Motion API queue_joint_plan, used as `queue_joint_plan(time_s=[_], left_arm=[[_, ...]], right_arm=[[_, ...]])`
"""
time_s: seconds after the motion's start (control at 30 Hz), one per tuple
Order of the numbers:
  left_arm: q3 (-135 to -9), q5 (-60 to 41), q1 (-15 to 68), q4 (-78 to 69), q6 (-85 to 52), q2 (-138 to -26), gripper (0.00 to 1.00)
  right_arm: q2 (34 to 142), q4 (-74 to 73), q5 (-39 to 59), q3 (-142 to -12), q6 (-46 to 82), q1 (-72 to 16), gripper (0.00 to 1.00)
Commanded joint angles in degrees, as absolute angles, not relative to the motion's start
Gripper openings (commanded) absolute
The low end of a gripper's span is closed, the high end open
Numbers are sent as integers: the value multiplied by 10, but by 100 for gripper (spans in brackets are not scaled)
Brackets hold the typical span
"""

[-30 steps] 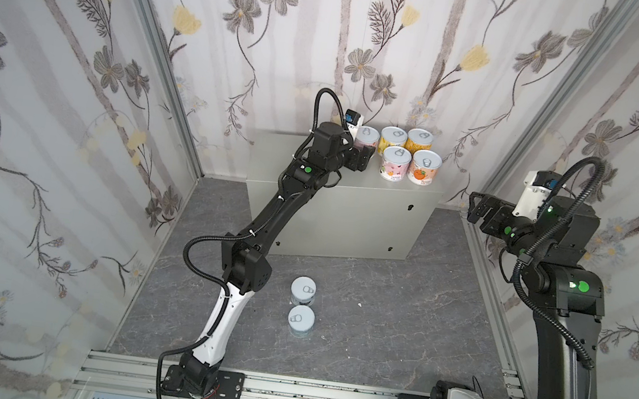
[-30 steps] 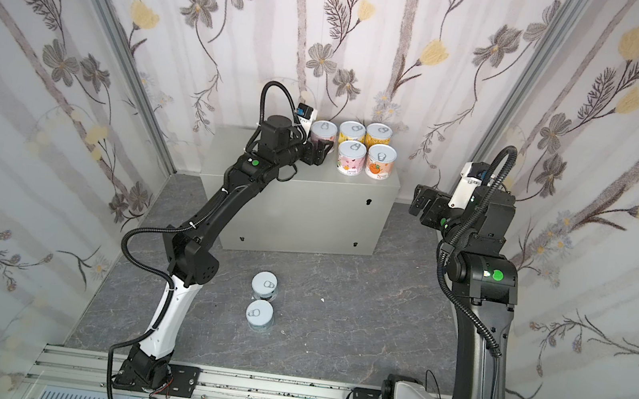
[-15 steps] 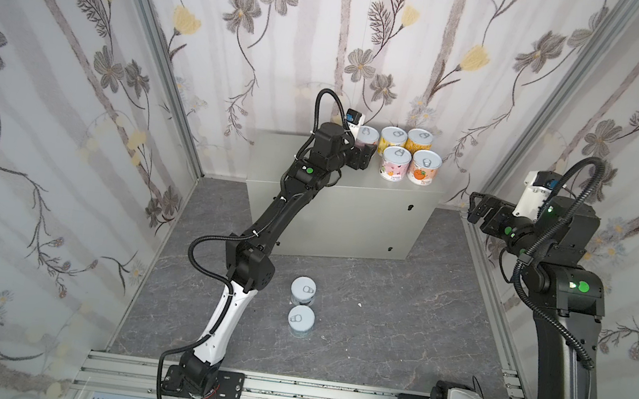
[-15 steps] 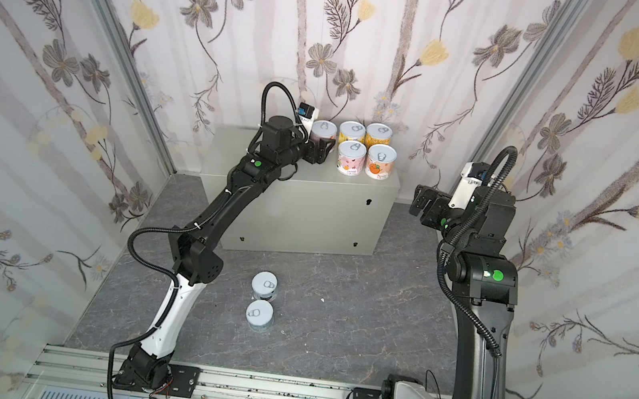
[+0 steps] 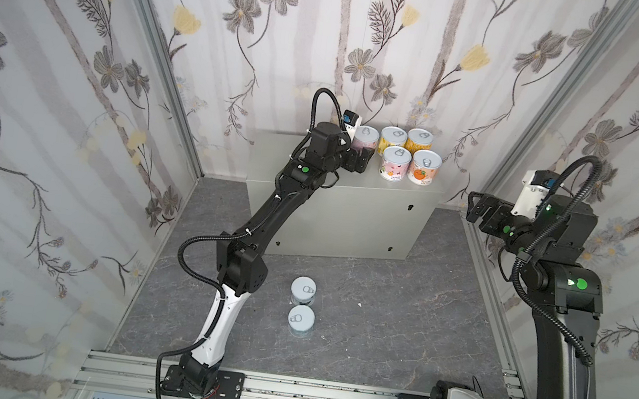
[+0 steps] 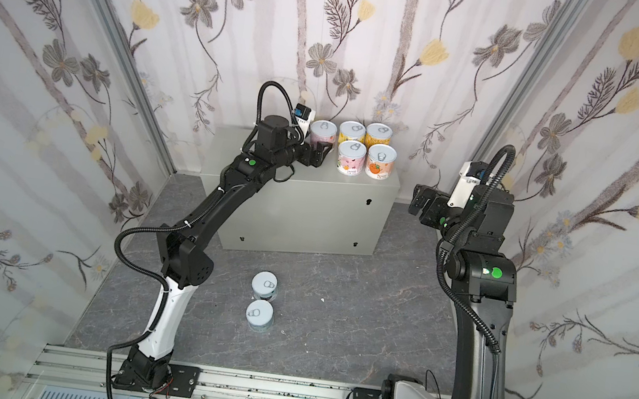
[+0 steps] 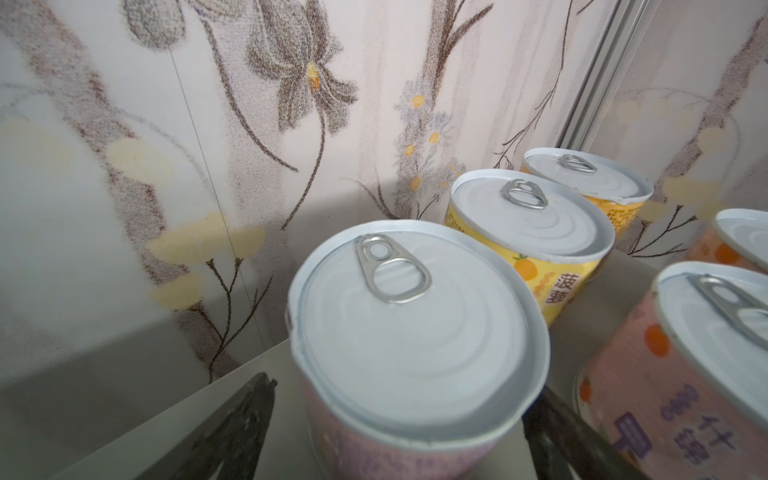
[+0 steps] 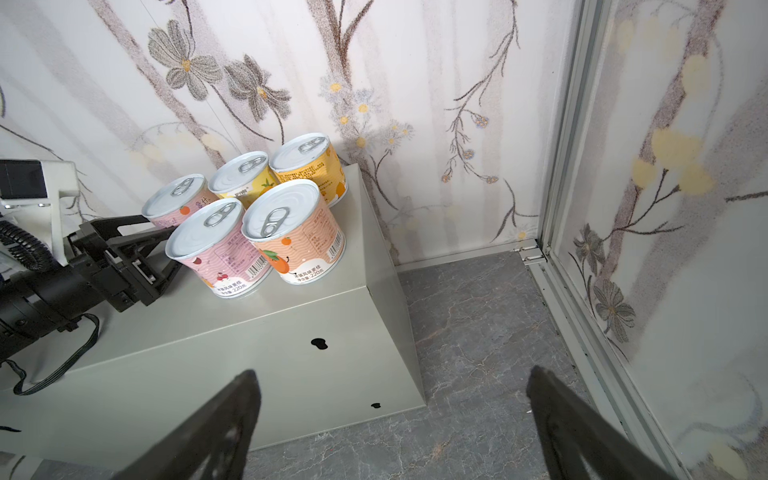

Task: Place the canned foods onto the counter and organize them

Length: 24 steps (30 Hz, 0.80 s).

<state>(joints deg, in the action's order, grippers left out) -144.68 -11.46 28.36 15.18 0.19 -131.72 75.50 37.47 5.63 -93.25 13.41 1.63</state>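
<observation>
left gripper (image 5: 360, 158) at the counter (image 5: 382, 217), jaws apart on either side of the pink can (image 7: 415, 332). the can stands upright in the back row of the counter top, just beside the yellow can (image 5: 393, 139). in the left wrist view one finger (image 7: 232, 424) stands clear of the can wall; the other lies close to the far side, and contact there cannot be told. five cans stand on the counter toward the right arm's side, three behind and two in front. two floor cans (image 5: 303, 289) (image 5: 300, 319) stand upright on the floor (image 5: 398, 324), near each other and well apart from the counter. right gripper (image 5: 474, 207) hangs off the counter's end, jaws wide, nothing between them. step in hand, as judged: set-down of the fifth can, with the grip let go. the next move calls for a straight draw-back of the left gripper without nudging the pink can or the front pink can (image 5: 395, 164) beside it, then a descent to the floor cans with jaws wide enough to span one.
</observation>
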Motion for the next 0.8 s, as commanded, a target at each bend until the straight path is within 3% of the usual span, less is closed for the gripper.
queue_joint_plan(time_s=[0.0,0.77], left_arm=[[-1447,-140,279,136,6,-1315,89],[-1531,-199,270,145,-10,-1366,75]], right_arm=[[756,347,61,-932,134,17,100],[755,348,54,-933,132,18,100]])
